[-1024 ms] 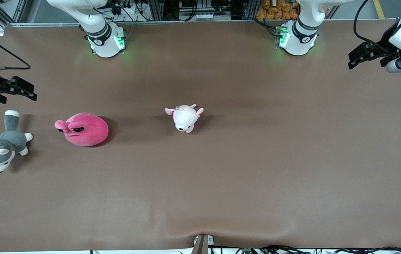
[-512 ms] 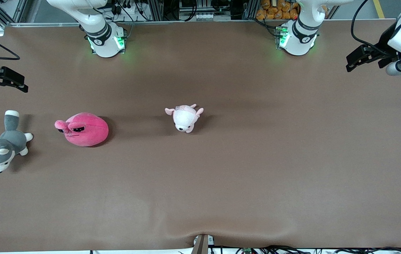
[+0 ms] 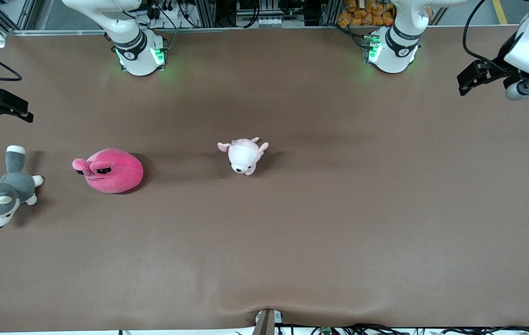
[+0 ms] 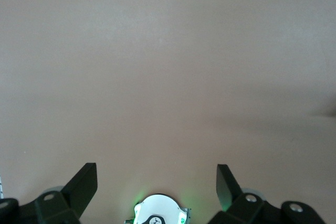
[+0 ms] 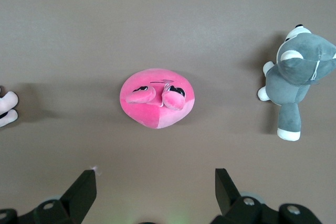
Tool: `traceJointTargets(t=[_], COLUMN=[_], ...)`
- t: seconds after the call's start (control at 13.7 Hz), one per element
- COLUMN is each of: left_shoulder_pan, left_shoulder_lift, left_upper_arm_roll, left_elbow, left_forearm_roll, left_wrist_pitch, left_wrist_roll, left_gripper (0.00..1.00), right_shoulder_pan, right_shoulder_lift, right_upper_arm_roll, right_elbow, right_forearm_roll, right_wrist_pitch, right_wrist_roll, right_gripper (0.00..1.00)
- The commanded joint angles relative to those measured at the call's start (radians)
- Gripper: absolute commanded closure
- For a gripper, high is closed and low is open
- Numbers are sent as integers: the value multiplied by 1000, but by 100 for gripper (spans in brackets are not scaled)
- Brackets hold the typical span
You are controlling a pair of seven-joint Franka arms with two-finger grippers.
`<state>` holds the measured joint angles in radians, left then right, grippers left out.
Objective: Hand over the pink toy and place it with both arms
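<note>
Both our grippers hang released: right gripper (image 3: 10,106), left gripper (image 3: 471,78). We see the pink toy (image 3: 111,170) lying between husky plush (image 3: 1,193) and pale plush (image 3: 243,155).

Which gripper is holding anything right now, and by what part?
Neither. The left gripper and right gripper are both open and empty. The pink toy lies untouched on the table, between the husky plush and the small pale plush.

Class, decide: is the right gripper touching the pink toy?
Apart. The right wrist view shows bare table between the open right gripper and the pink toy.
</note>
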<state>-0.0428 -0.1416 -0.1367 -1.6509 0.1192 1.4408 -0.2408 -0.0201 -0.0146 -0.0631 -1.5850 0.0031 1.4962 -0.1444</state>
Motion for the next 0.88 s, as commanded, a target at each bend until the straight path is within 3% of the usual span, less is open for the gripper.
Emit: traceJointTargets(t=[0.0, 0.8], left_shoulder_pan=[0, 11], left_shoulder_lift=[14, 56], left_upper_arm_roll=[-14, -4], left_elbow=[33, 76], left_forearm_roll=[28, 17], left_wrist_pitch=[-23, -22], left_wrist_roll=[-6, 24], left_gripper=[0, 0], right_shoulder_pan=[-14, -11], right_shoulder_lift=[7, 5], right_upper_arm_roll=[9, 11], right_elbow=[11, 10], right_forearm_roll=[-3, 0], right_wrist_pitch=[-13, -25], right_wrist_roll=[-9, 2], right_gripper=[0, 0])
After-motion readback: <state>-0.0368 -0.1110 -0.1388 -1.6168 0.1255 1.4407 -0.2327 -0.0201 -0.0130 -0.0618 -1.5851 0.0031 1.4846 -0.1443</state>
